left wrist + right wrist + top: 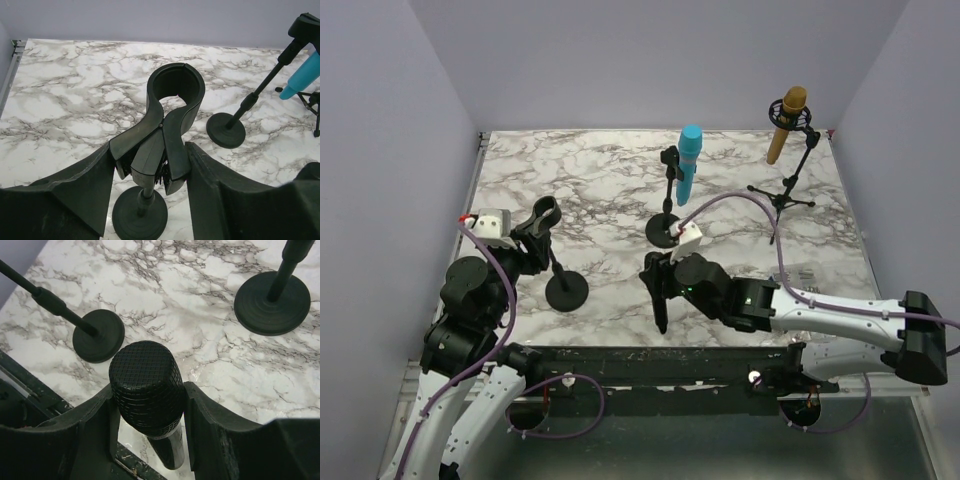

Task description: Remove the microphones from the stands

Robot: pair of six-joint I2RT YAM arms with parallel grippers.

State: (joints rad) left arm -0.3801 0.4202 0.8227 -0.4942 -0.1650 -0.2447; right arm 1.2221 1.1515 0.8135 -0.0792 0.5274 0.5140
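My left arm sits folded, its end effector (535, 234) aimed toward 1 o'clock and opening around the stand clip (177, 87). My right arm stretches low toward 9 o'clock, end effector (658, 284) clamped on the microphone (145, 375).

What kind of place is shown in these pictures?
Probably a robot test cell in a laboratory, not a studio: a marble-patterned table boxed in by plain lilac walls, robot arms bolted at its near edge, and a blue microphone and a gold microphone on stands.

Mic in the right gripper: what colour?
Black mic, with a cross-hatched grille. It shows best in the right wrist view.
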